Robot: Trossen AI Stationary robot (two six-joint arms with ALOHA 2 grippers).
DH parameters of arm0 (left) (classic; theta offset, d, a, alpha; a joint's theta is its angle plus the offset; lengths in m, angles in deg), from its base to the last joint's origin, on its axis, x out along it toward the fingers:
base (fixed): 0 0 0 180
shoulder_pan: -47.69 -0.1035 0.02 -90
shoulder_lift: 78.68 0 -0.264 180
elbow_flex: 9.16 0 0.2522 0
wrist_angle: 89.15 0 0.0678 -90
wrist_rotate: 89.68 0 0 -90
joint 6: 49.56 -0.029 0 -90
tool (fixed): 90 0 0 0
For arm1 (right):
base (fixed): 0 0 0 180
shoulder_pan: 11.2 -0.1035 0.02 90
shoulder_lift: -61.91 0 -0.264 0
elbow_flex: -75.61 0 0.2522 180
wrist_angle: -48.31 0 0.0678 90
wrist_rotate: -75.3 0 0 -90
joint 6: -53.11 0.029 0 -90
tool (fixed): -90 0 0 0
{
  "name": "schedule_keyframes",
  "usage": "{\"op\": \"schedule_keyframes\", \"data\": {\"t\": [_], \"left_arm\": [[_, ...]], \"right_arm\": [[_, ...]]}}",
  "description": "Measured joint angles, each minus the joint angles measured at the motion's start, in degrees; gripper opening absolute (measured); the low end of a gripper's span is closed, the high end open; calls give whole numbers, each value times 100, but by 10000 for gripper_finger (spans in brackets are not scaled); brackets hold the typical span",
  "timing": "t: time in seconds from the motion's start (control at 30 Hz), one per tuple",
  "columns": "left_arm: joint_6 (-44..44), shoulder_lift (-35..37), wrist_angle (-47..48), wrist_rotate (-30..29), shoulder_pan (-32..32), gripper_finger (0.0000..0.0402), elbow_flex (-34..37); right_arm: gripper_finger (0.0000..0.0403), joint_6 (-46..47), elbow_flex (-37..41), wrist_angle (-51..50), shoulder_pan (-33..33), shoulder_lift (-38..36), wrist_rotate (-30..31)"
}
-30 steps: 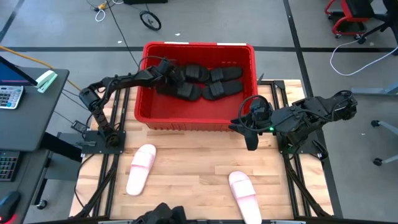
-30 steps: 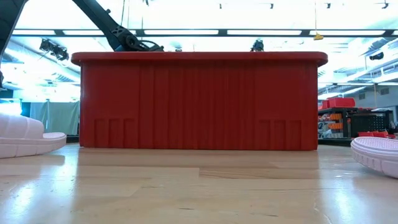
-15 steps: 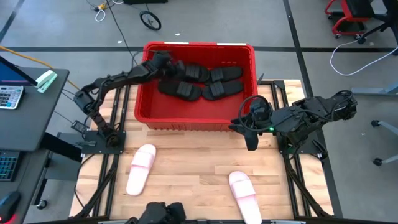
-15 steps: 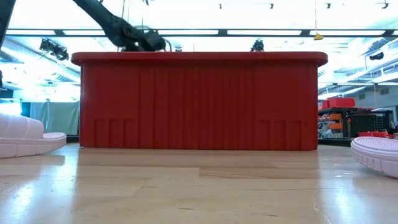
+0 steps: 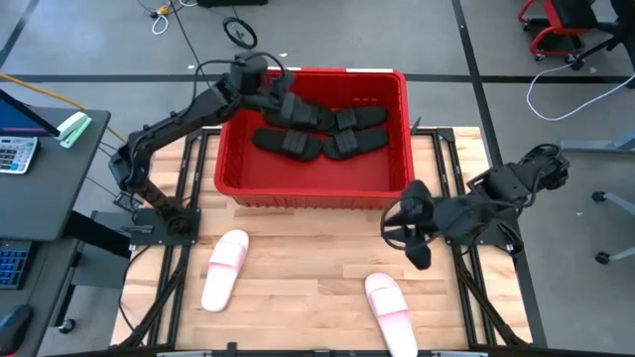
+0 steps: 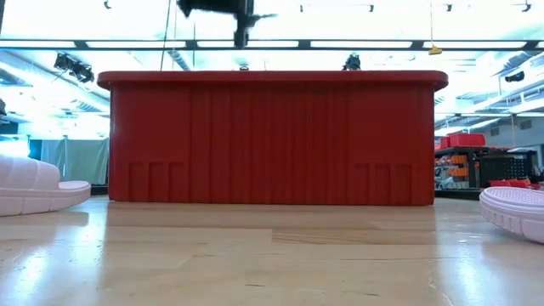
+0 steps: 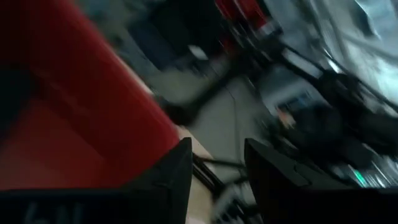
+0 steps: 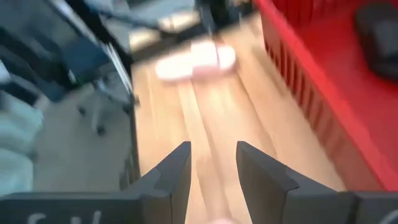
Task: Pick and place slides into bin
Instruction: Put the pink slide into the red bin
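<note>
We judged the task two-thirds done: four black slides (image 5: 317,130) lay in the red bin (image 5: 316,190), while two pale pink slides (image 5: 225,270) waited on the wooden surface (image 5: 308,273). Our left jaws (image 5: 275,87) hung parted and empty above the bin's far corner, the black slides just below them. Our right jaws (image 5: 417,230) were parted, empty, with the other pink slide (image 5: 389,307) near them.
</note>
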Motion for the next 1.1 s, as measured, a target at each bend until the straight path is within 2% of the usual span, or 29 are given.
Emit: {"op": "schedule_keyframes", "data": {"t": [0.27, 0.37, 0.47, 0.63, 0.73, 0.8, 0.93, 1.1], "left_arm": [[-258, -14, 351, 70, 1248, 134, -235], [-478, -17, 515, 17, 1613, 126, -235], [-618, -17, 686, -294, 1972, 119, -235], [-672, -20, 856, -733, 2496, 110, -235], [-683, -20, 867, -755, 2789, 111, -235], [-644, -20, 872, -781, 3002, 113, -236], [-659, -20, 872, -892, 3429, 112, -235], [-688, -20, 870, -1278, 3870, 104, -235]], "right_arm": [[134, 1212, 0, -893, -521, 22, -28], [134, 1590, 0, -1069, -821, 82, -381], [134, 1872, -2, -1056, -1238, 295, -652], [135, 2894, -2, -930, -1818, 987, -669], [139, 2965, -2, -685, -2038, 1537, -666], [145, 3079, 0, -561, -2140, 1879, -849], [166, 3423, -2, -517, -2187, 2502, -1696], [198, 3568, -2, -636, -2331, 3197, -1593]]}}
